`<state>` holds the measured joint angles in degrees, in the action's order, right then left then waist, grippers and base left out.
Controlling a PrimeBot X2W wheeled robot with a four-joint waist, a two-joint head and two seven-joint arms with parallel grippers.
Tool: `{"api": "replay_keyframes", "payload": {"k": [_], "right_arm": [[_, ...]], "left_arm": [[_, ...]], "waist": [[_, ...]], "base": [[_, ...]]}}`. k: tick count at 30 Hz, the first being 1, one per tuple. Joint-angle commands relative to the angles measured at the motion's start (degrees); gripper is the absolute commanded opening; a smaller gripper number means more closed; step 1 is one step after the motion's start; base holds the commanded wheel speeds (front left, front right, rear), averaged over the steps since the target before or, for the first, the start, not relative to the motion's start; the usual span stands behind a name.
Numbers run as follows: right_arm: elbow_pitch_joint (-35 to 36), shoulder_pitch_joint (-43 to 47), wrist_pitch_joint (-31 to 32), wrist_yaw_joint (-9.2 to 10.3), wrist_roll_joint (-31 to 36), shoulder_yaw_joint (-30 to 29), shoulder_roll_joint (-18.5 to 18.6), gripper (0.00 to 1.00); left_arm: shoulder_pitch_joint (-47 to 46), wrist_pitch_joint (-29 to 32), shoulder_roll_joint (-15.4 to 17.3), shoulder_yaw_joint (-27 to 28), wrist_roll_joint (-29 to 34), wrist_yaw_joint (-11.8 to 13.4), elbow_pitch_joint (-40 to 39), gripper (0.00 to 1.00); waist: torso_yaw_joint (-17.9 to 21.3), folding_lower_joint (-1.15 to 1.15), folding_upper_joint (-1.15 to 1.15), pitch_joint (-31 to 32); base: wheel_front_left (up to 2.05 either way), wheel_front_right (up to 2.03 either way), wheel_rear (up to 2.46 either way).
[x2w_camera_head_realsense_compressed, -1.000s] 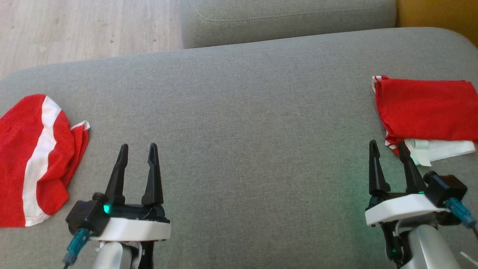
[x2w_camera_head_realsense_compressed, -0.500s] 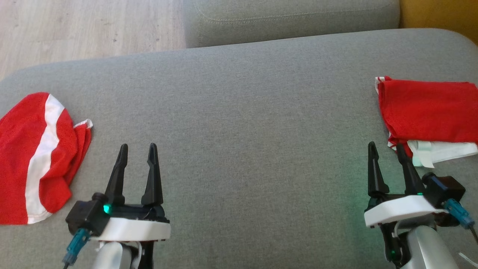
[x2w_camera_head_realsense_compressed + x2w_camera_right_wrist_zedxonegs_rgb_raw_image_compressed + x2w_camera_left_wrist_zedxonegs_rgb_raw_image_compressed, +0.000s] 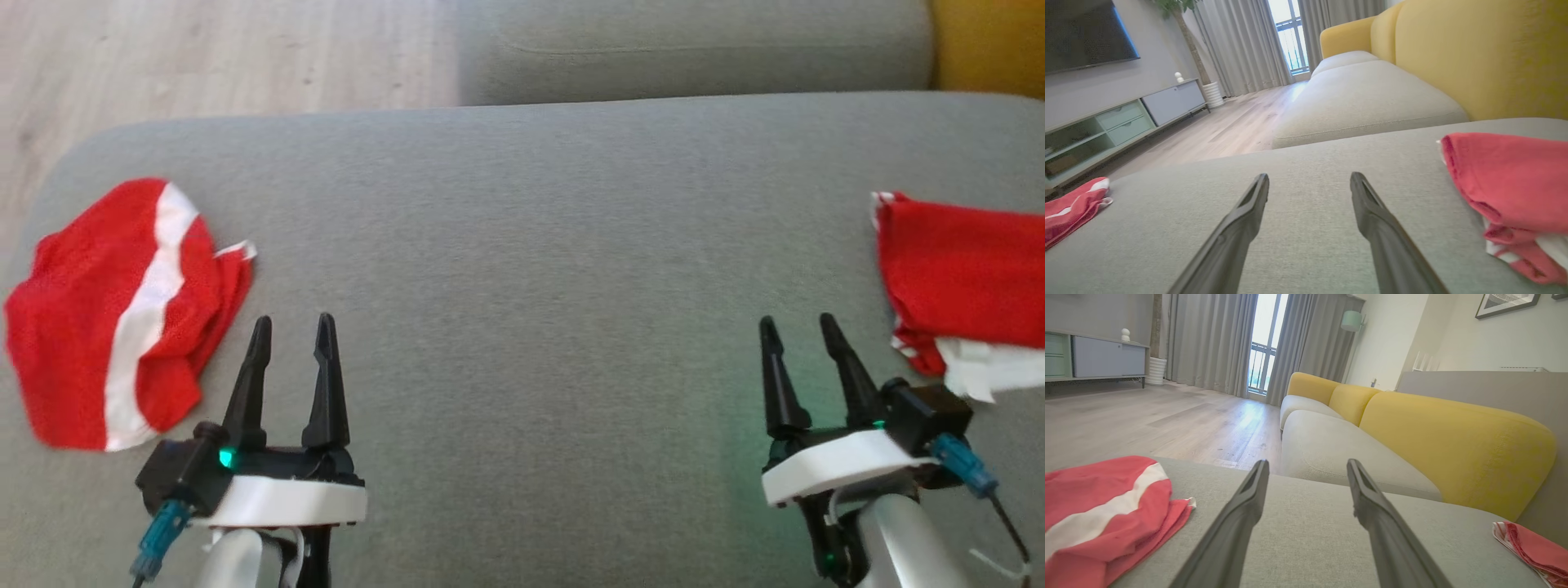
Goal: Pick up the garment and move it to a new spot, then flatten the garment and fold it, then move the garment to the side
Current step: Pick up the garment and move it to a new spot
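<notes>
Wide bare stretch of grey seat cushion (image 3: 531,245) between the two arms, plenty of room there. The crumpled garment (image 3: 122,310), red with a white stripe, lies at the cushion's left end, close to its rounded edge. The folded garment (image 3: 963,278) sits at the right end, cut off by the head view's border. Left gripper (image 3: 293,321) is just beside the crumpled one, fingers spread wide, holding nothing. Right gripper (image 3: 798,321) likewise wide and empty, near the folded pile. Wooden floor (image 3: 204,57) beyond, yellow backrest (image 3: 988,41) far right.

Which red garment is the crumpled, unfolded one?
The white-striped garment beside the left tool; the folded garment near the right tool lies flat with straight edges.
</notes>
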<state>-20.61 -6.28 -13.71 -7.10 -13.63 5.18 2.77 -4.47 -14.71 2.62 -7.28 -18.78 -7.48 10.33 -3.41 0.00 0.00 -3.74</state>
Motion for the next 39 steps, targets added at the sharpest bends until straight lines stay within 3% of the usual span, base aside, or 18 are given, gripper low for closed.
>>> {"api": "replay_keyframes", "payload": {"k": [1, 13, 22, 31, 39], "right_arm": [[2.04, -1.36, -0.58, -0.39, -0.53, 2.08, 0.11, 1.0], [1.9, -0.76, -0.59, -0.39, -2.2, 6.24, 0.11, 1.0], [0.99, -0.9, -0.63, -0.39, -3.27, 7.09, 0.1, 1.0], [0.67, -1.64, -0.82, -0.39, -4.06, 7.82, 0.1, 1.0], [2.76, -3.8, -0.02, -0.39, -2.16, 6.11, 0.1, 1.0]], "left_arm": [[-1.5, -0.29, 0.26, 2.29, -0.18, 0.43, -1.8, 1.0], [-0.08, -0.29, 0.26, 4.15, 0.09, 0.6, -1.39, 1.0], [0.66, -0.29, 0.26, 5.02, -0.63, 0.82, -1.48, 1.0], [0.04, -0.29, 0.26, 6.46, 0.44, 0.69, -1.9, 1.0], [-6.72, -0.29, 2.04, 8.77, 3.01, 0.33, 1.14, 1.0]], "waist": [[-1.84, 0.0, 0.0, 0.23], [-11.66, 0.0, 0.0, 1.77], [-16.48, 0.0, 0.0, 2.49], [-16.53, 0.0, 0.0, 1.58], [-14.65, 0.0, 0.0, -4.2]], "base": [[0.0, 0.0, 0.0], [0.0, 0.0, 0.0], [0.0, 0.0, 0.0], [0.0, 0.0, 0.0], [0.0, 0.0, 0.0]]}}
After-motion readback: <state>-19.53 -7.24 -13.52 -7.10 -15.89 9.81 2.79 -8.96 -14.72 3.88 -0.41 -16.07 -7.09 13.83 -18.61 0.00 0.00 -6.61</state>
